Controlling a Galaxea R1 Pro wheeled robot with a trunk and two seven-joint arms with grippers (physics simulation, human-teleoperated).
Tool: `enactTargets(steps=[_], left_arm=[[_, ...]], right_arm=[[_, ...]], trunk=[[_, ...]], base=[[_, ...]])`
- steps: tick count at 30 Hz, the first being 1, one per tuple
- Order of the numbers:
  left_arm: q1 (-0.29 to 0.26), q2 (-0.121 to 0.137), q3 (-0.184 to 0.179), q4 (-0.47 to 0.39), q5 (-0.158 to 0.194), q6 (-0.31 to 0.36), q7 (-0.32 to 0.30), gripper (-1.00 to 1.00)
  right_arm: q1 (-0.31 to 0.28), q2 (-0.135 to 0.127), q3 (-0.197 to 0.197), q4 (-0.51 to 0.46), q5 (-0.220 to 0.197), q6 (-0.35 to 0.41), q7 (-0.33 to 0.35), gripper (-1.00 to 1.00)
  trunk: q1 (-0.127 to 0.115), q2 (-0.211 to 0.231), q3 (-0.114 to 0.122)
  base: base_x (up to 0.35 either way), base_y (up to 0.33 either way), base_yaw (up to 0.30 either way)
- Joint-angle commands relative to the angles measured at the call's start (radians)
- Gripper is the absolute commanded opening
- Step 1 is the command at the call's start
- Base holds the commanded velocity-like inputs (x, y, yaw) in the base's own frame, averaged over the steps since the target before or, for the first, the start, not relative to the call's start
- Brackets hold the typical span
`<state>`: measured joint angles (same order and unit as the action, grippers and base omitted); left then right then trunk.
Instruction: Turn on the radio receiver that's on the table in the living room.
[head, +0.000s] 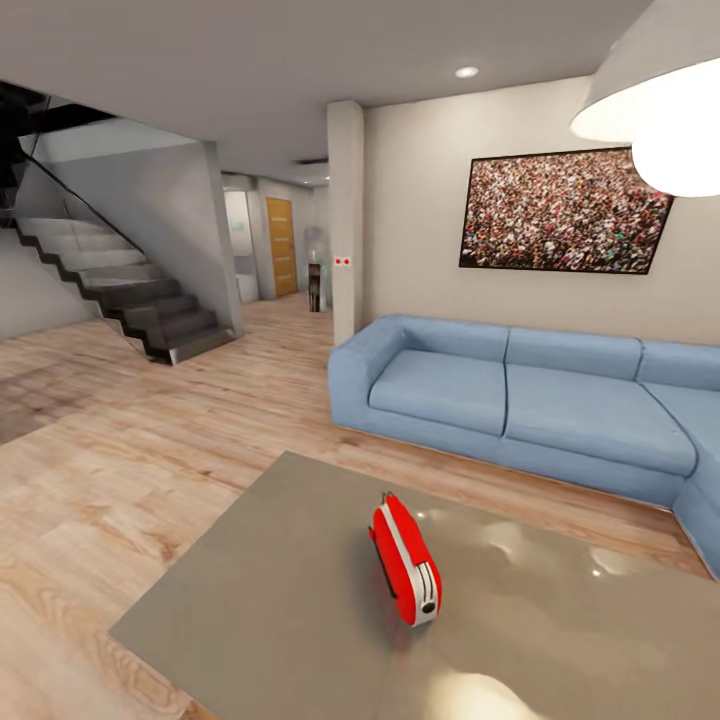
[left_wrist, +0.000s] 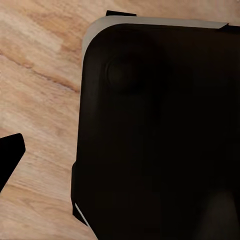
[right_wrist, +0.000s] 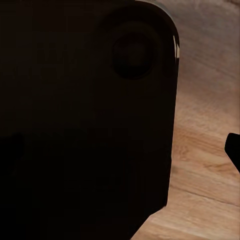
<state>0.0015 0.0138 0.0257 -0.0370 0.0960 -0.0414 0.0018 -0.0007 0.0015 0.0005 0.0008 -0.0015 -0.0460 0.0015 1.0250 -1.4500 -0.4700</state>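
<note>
I'm looking down at the radio receiver (head: 405, 564) standing edge-on near the middle of the table (head: 250, 620), well ahead of my grippers, whose spread I cannot tell, and I'm worrying a blind reach could topple it.

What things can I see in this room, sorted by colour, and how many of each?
Red: 1, the radio
Grey: 1, the table it stands on
Blue: 1, the sofa
White: 1, the lamp
Many-coloured: 1, the framed crowd photo
Total: 5
</note>
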Motion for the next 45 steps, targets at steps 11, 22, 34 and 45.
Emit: enactTargets(steps=[11, 22, 34, 45], left_arm=[[0.0, -0.001, 0.001, 0.0, 0.001, 0.0, 0.009, 1.0], [0.0, -0.001, 0.0, -0.001, 0.001, 0.0, 0.008, 1.0], [0.0, -0.001, 0.0, -0.001, 0.001, 0.0, 0.007, 1.0], [0.0, 0.0, 0.0, 0.0, 0.001, 0.0, 0.007, 1.0]], right_arm=[[0.0, 0.0, 0.0, 0.0, 0.0, 0.0, 0.0, 1.0], [0.0, 0.001, -0.004, 0.0, -0.002, -0.001, -0.002, 1.0], [0.001, 0.002, -0.008, 0.001, -0.008, -0.002, -0.001, 1.0], [0.001, 0.002, -0.008, 0.0, -0.007, -0.002, -0.001, 1.0]], trunk=[[0.0, 0.0, 0.0], [0.0, 0.0, 0.0], [0.0, 0.0, 0.0], [0.0, 0.0, 0.0]], base=[[0.247, -0.077, 0.0], [0.166, -0.076, -0.018], [0.001, -0.001, -0.263], [0.0, 0.0, -0.278]])
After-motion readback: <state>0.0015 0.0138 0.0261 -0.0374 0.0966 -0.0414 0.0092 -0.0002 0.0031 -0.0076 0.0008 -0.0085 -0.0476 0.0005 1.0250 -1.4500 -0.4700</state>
